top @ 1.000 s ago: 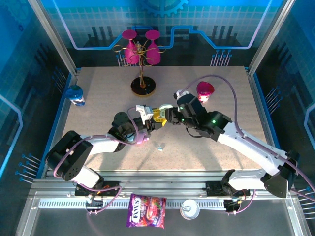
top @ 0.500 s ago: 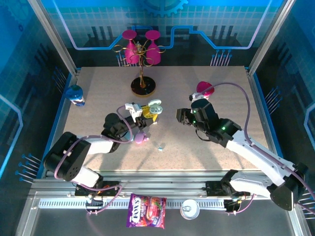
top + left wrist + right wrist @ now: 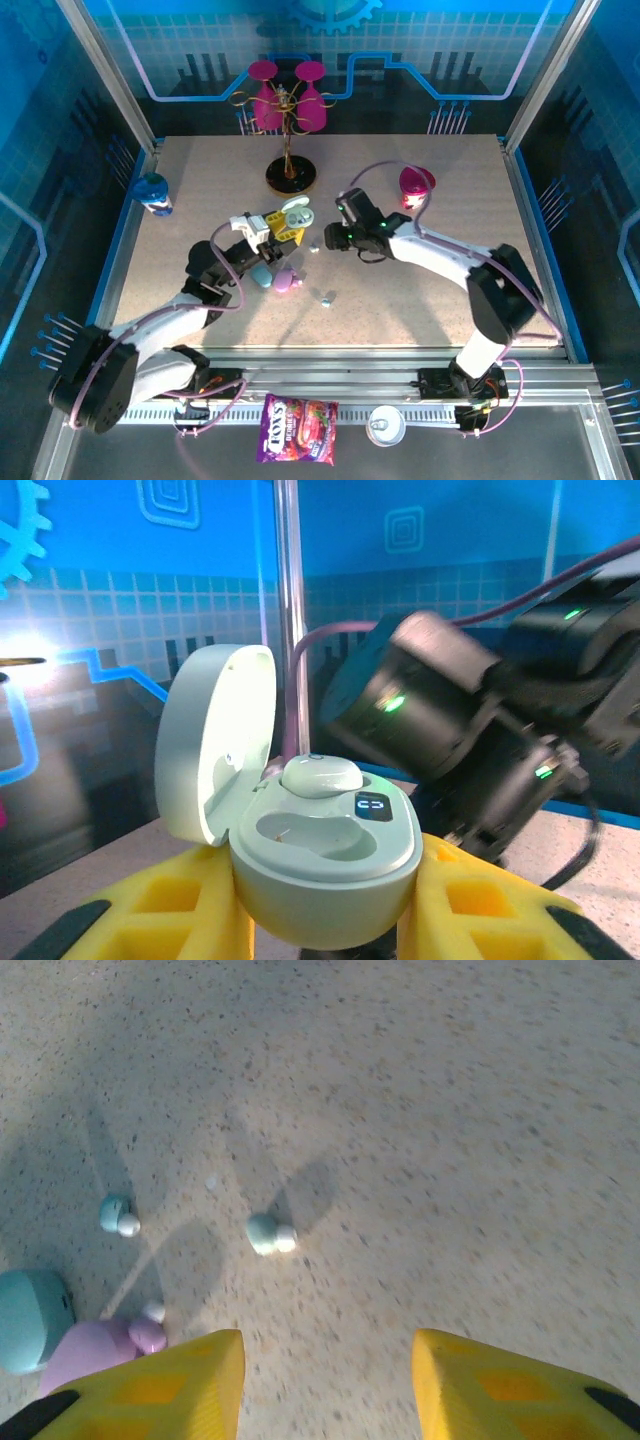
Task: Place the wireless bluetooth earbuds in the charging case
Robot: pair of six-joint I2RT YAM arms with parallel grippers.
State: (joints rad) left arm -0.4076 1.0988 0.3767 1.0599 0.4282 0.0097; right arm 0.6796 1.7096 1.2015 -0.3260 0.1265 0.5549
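Pale case in left pincer

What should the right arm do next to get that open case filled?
Probably lower the right gripper onto the mint earbud lying on the table just ahead of its open fingers, then close on it. The left gripper holds the case with its lid up; one bud is seated and the other slot is empty.

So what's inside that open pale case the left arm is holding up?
One whitish earbud sits seated at the back; the front socket looks empty. Lower down, the case is partly hidden between the yellow fingers.
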